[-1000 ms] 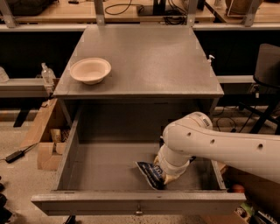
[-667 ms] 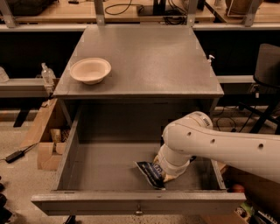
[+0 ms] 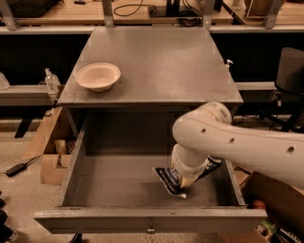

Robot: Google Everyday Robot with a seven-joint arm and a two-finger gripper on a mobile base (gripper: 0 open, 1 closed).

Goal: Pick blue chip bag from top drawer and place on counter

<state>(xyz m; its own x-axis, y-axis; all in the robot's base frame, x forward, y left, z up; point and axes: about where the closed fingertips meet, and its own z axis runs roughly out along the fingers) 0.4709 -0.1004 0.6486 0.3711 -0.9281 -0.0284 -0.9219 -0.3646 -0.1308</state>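
Note:
The blue chip bag (image 3: pixel 167 179) is a dark navy foil bag with white lettering, held tilted in my gripper just above the floor of the open top drawer (image 3: pixel 118 178), right of centre near the front. My gripper (image 3: pixel 184 181) is down in the drawer right at the bag, mostly hidden behind my white wrist and arm (image 3: pixel 223 137), which reaches in from the right. Part of the bag shows on both sides of the wrist. The grey counter (image 3: pixel 156 61) is the cabinet top above the drawer.
A beige bowl (image 3: pixel 98 76) sits on the counter's left front. The drawer front panel has a small knob (image 3: pixel 150 230). Wooden blocks and cardboard (image 3: pixel 52 147) lie on the floor at left, a black chair (image 3: pixel 289 80) stands at right, and a wooden workbench (image 3: pixel 142 12) runs behind.
My wrist has risen slightly, and the whole bag has risen with it. The bowl and the drawer have not moved.

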